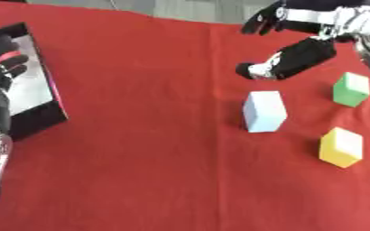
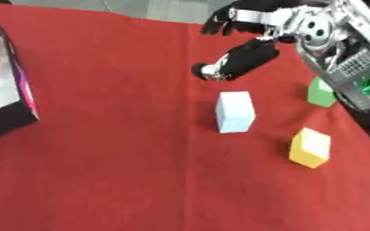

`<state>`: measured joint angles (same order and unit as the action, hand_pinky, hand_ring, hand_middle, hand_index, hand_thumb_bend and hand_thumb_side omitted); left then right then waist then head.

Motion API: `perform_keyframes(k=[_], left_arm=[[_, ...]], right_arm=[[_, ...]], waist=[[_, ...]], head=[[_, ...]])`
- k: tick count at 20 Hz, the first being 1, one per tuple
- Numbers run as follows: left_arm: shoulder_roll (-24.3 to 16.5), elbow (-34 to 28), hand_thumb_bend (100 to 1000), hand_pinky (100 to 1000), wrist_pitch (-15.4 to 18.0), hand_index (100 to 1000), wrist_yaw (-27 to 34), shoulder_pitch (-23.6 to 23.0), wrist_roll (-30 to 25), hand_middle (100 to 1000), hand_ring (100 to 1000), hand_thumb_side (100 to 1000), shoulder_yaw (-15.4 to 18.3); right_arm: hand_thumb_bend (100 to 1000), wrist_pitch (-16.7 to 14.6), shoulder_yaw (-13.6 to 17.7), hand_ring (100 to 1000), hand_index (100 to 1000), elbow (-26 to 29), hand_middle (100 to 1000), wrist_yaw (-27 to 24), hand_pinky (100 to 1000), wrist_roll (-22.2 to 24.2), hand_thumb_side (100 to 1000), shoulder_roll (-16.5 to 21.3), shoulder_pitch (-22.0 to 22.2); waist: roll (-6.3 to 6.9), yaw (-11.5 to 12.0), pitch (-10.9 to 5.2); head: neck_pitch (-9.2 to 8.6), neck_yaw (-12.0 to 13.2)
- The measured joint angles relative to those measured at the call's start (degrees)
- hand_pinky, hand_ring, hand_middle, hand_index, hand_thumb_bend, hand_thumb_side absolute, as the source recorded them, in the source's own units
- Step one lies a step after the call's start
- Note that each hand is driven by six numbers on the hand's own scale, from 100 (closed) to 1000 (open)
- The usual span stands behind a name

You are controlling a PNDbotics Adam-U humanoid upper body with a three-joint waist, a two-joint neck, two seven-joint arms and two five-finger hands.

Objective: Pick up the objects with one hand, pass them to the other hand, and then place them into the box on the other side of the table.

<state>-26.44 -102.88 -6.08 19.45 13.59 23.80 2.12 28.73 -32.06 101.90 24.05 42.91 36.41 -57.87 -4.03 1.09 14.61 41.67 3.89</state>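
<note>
We look down on a tabletop covered with a red cloth. On the right side of it stand three blocks, each apart from the others: a pale blue block nearest to the middle, a green block farther to the right and a little higher in the view, and a yellow block below the green one, closer to us. All three rest on the cloth and nothing touches them. The right robot hand comes in from the upper right corner and hangs above the cloth, just beyond the pale blue block and to the left of the green one. Its fingers are spread apart and stretched, pointing to the left, and it holds nothing. At the left edge of the tabletop we see the box, dark on its outer wall with a pink rim and a pale, shiny inside; we cannot tell what lies in it. The left robot hand shows at the left border in the left eye view, in front of the box, with a red mark on it. Its fingers are apart. The box is well apart from the three blocks.
</note>
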Motion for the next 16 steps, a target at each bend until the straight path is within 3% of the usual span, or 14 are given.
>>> perform_keyframes(k=[1,4,16], left_arm=[[0.0,0.0,198,834,0.0,793,0.0,0.0,0.0,737,730,936,0.0],[0.0,0.0,198,834,0.0,791,0.0,0.0,0.0,737,730,937,0.0],[0.0,0.0,196,834,-0.08,789,0.0,0.0,-0.07,736,729,940,0.0]], right_arm=[[480,-0.02,-0.17,888,878,0.32,845,-0.45,922,0.02,396,0.0,0.02],[468,-0.25,-0.37,888,880,0.71,845,-2.23,920,0.25,379,0.01,0.45],[522,-2.91,-1.97,896,892,-0.63,850,-7.37,930,2.91,479,0.22,3.06]], waist=[[0.0,0.0,0.0],[0.0,0.0,0.0],[0.0,-0.09,0.0]], head=[[0.0,0.0],[0.01,0.01],[0.01,0.04]])
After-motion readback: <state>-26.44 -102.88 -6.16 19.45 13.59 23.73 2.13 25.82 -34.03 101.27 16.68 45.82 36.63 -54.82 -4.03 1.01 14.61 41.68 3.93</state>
